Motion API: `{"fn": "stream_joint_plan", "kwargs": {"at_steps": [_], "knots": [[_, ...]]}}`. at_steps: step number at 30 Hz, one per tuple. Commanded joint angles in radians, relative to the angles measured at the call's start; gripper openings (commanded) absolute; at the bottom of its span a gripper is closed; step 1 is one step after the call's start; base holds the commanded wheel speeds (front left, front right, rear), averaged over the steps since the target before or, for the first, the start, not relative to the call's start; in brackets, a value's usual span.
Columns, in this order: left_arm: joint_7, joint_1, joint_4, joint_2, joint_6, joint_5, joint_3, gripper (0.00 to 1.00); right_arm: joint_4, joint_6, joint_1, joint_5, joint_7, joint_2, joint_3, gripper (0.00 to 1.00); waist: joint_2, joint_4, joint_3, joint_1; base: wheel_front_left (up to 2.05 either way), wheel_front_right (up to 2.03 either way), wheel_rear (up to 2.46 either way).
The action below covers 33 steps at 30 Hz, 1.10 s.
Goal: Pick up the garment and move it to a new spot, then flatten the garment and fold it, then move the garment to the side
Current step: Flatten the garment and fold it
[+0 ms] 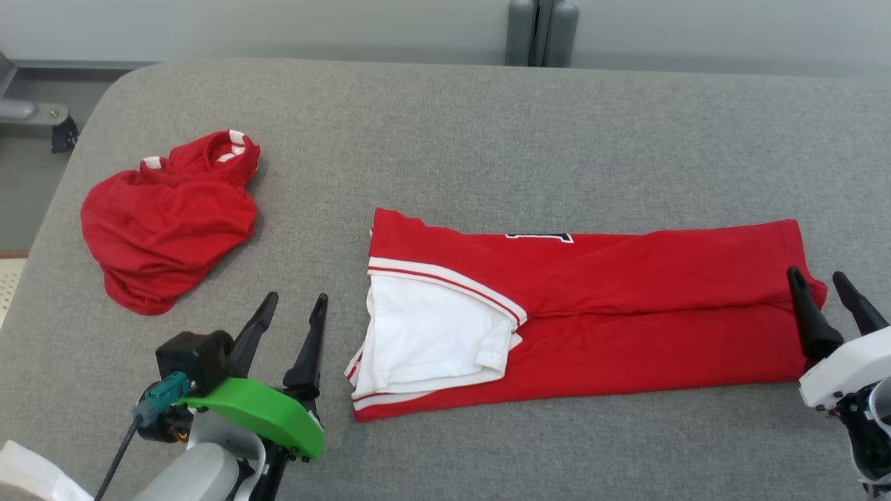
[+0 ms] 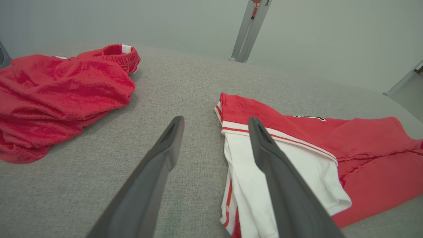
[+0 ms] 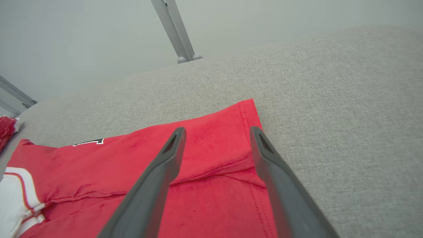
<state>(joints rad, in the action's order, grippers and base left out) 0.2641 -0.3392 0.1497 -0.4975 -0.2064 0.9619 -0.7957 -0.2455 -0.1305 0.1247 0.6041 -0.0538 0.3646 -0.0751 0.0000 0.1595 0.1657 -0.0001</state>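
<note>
The garment [image 1: 626,306] lies on the grey table [image 1: 487,125] as a long red band folded lengthwise, with a white sleeve [image 1: 431,334] and striped trim at its left end and a sliver of black lettering along its far edge. My left gripper [image 1: 296,298] stands open just left of the sleeve end, holding nothing; its wrist view shows the sleeve [image 2: 297,172] beside the right finger of the gripper [image 2: 215,119]. My right gripper [image 1: 816,274] is open at the garment's right hem [image 3: 99,165], its fingers [image 3: 217,129] astride the folded edge with nothing gripped.
A second red garment [image 1: 167,223] with white-striped trim lies crumpled at the table's far left [image 2: 59,89]. The table's rounded left edge is close to it. A grey metal post [image 1: 543,31] stands behind the far edge. Bare table surface stretches behind and to the right of the folded garment.
</note>
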Motion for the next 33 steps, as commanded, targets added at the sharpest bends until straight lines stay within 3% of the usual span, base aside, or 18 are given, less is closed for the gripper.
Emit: {"fn": "stream_joint_plan", "kwargs": {"at_steps": [1,8,16,21,28,33], "knots": [[0.000,0.041,-0.011,0.017,-0.016,-0.040,0.036,1.00,0.008,0.000,-0.023,-0.014,0.034,-0.002,0.016,1.00,0.0000,-0.020,-0.057,0.0001,0.00,0.00,0.00],[0.000,0.207,-0.088,0.129,-0.031,-0.242,0.247,1.00,0.009,0.000,-0.064,-0.080,0.203,-0.019,0.096,1.00,0.0000,-0.024,-0.129,0.0001,0.00,0.00,0.00],[0.000,0.391,-0.138,0.279,0.033,-0.501,0.365,1.00,-0.024,0.000,-0.133,-0.104,0.288,-0.073,0.097,1.00,0.0000,0.016,-0.185,0.0001,0.00,0.00,0.00],[0.000,0.449,-0.146,0.342,0.089,-0.614,0.399,1.00,-0.063,0.000,-0.162,-0.099,0.296,-0.082,0.072,1.00,0.0000,0.055,-0.186,0.0001,0.00,0.00,0.00],[0.000,0.495,-0.137,0.388,0.130,-0.736,0.423,1.00,-0.185,0.000,-0.112,-0.089,0.241,-0.103,-0.061,1.00,0.0000,0.114,-0.171,0.0001,0.00,0.00,0.00],[0.000,0.492,-0.128,0.414,0.162,-0.764,0.431,1.00,-0.310,0.000,-0.032,-0.172,0.177,-0.074,-0.154,1.00,0.0000,0.152,-0.149,0.0001,0.00,0.00,0.00]]}}
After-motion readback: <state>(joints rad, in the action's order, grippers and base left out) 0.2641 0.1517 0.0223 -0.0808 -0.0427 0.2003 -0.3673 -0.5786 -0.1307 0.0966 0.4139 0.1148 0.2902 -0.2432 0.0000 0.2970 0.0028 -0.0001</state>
